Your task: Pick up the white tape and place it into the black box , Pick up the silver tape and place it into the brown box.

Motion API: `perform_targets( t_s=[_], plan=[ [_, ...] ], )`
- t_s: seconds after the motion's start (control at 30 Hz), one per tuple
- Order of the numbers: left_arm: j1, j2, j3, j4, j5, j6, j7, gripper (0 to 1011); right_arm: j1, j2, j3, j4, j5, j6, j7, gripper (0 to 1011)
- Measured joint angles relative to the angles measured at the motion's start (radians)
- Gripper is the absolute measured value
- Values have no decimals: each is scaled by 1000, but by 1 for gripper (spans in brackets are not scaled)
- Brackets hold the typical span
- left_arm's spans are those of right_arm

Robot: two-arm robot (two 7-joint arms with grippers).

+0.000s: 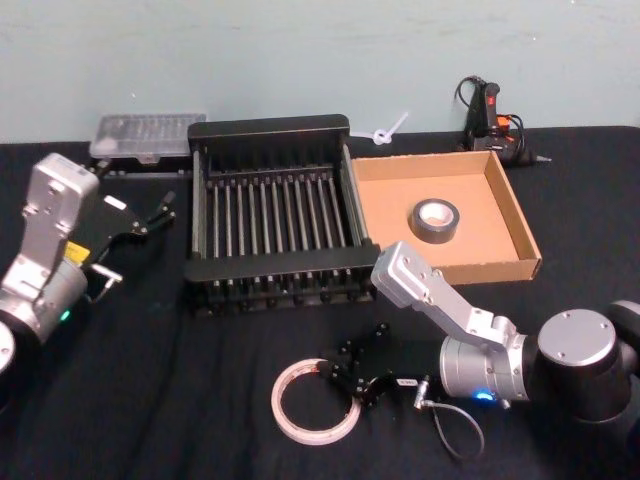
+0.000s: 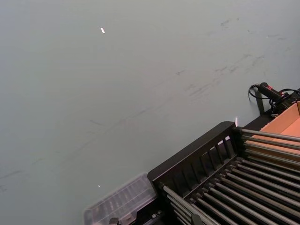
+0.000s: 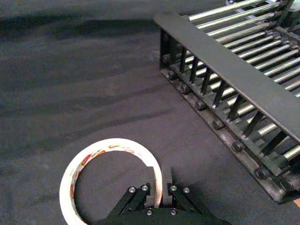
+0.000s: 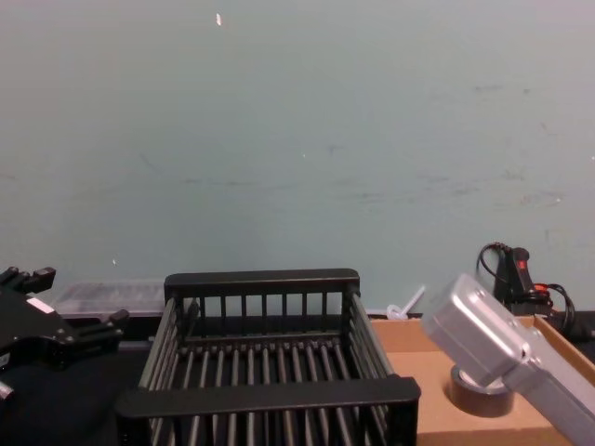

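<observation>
Between right fingers (image 3: 159, 183), white tape (image 3: 89, 161), seemingly.

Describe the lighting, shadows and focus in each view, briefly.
Head view: even, soft light; the black tablecloth swallows shadows, and the white tape looks slightly glary. Right wrist view: sharp on the white tape and the right end effector, with glints on the black box bars. Left wrist view: mostly flat wall, the clear case blurred. Chest view: dim foreground, the silver tape in shade.
</observation>
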Motion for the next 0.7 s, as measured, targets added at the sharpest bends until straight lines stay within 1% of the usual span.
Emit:
perform_targets(
  t_s=[0.3, 0.5, 0.6, 0.63, 0.7],
  plan=[
    [0, 0, 0, 0, 0, 0, 0, 1001, 0, 1, 1, 0, 4, -2, 3, 96],
    [0, 0, 0, 0, 0, 0, 0, 1001, -5, 18, 13, -16, 30, -25, 28, 96],
    [0, 0, 0, 0, 0, 0, 0, 1001, -9, 37, 23, -33, 52, -53, 49, 96],
    [0, 0, 0, 0, 0, 0, 0, 1002, -9, 37, 23, -33, 52, -53, 49, 96],
    [0, 0, 0, 0, 0, 0, 0, 1001, -12, 49, 30, -47, 66, -70, 59, 96]
  ],
)
